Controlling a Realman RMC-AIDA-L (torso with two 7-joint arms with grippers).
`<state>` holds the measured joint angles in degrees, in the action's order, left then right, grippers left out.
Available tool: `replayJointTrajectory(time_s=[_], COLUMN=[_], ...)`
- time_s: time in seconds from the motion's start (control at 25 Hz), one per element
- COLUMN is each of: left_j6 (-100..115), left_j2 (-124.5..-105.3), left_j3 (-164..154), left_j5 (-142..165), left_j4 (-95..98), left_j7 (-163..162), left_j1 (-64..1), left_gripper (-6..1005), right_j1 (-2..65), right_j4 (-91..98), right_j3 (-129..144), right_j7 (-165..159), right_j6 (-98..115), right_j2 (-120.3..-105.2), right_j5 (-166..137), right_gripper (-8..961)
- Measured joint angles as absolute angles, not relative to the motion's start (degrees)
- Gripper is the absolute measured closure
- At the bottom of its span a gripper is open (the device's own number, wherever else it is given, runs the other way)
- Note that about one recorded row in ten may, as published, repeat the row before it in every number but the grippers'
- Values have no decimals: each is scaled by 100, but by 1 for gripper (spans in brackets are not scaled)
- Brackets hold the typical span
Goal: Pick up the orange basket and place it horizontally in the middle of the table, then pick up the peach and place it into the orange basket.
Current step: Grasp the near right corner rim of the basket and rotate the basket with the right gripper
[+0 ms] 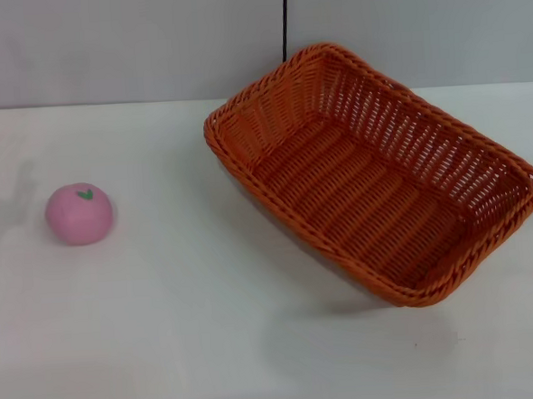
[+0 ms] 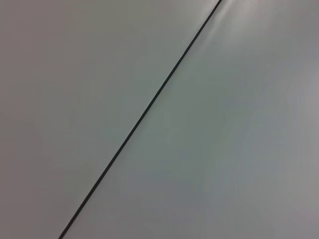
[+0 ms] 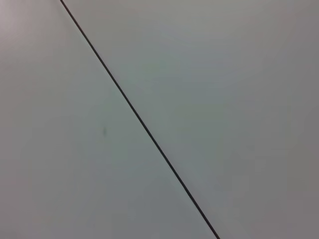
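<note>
The orange basket [image 1: 373, 170] lies on the white table [image 1: 193, 331] right of the middle, its long side turned at a slant, its far corner near the wall. Nothing is inside it. The pink peach [image 1: 79, 214] with a green leaf mark on top rests on the table at the left, well apart from the basket. Neither gripper shows in any view. Both wrist views hold only a plain grey wall with a thin dark seam [image 2: 144, 112] [image 3: 139, 119].
A grey wall [image 1: 130, 45] with a vertical dark seam [image 1: 285, 22] stands behind the table's far edge. Bare tabletop lies between the peach and the basket and along the front.
</note>
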<state>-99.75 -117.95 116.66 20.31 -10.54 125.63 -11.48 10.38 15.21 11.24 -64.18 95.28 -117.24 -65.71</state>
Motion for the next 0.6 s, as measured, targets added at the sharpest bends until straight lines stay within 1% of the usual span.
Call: replayJointTrajectory(time_s=[0.28,0.4,0.48,0.6], left_j6=[-9975,-9975,-9975,-9975], left_j2=[-11795,-11795,-11795,-11795], left_j3=[11673,11674,11671,11671], left_j5=[2030,2030,2029,2029], left_j4=[-1054,-1068,-1078,-1078], left_j7=[12500,12491,12490,12489], left_j1=[-1153,-1138,-1127,-1127], left_gripper=[273,273,273,274], right_j1=[1058,1096,1154,1346], right_j4=[1520,1537,1599,1928], right_j3=[1120,1125,1129,1142], right_j7=[-6441,-6495,-6625,-7134], right_j6=[9528,9528,9528,9558], right_j2=[-11699,-11654,-11574,-11400], right_j5=[-6702,-6877,-7190,-8118], right_gripper=[413,413,413,412])
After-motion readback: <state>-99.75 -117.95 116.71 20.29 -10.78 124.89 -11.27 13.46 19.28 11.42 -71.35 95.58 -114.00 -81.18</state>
